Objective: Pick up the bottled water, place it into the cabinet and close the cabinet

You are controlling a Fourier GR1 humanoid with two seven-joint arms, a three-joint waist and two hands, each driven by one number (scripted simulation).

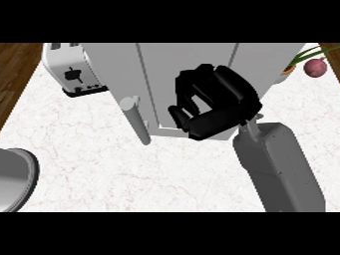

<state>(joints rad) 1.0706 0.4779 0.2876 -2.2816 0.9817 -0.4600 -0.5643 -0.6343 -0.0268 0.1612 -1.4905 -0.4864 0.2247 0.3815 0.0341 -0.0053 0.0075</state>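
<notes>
Right robot hand curls against the cabinet front; bottle unseen.

The cabinet is standing on the white marbled counter, occupying the 12 o'clock portion of the head view. It is a pale grey box with vertical panel seams. Its door is appearing shut, lying flush with the front. A grey bar handle is projecting from the lower left of the door, pointing toward 6 o'clock. The bottled water is not showing anywhere in this view.
</notes>
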